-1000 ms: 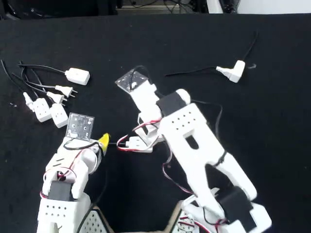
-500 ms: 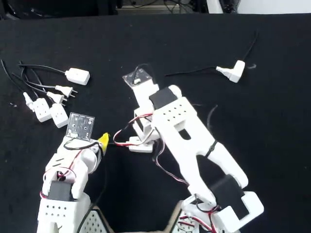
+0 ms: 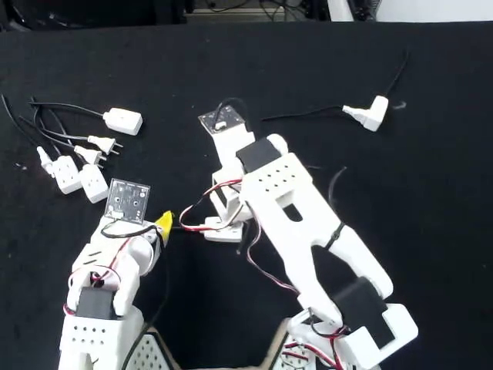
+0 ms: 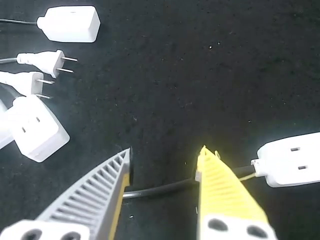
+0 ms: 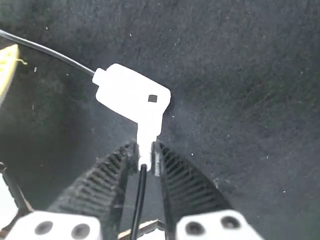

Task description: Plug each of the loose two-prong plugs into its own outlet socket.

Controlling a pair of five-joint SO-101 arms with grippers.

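Note:
My right gripper (image 5: 145, 147) is shut on a small white two-prong plug (image 5: 146, 137) whose black cord runs back between the fingers. The plug's front end sits against a white outlet socket (image 5: 132, 97), which lies at mid-table (image 3: 222, 230) under the right arm. My left gripper (image 4: 165, 152) is open just left of that socket (image 4: 292, 165), with a black cord (image 4: 160, 189) lying between its grey and yellow fingers. Two loose plugs (image 3: 104, 143) (image 3: 86, 154) and three white sockets (image 3: 123, 120) (image 3: 65, 173) (image 3: 93, 183) lie at the far left.
A white socket with a plug (image 3: 370, 113) in it, each with a thin black cord, lies at the back right. Black cords (image 3: 46, 123) fan out from the left cluster toward the table's left edge. The cloth at the right and along the back is bare.
The right arm has swung its wrist and forearm round, and the socket with the held plug has slid slightly to the right. The left arm has kept still.

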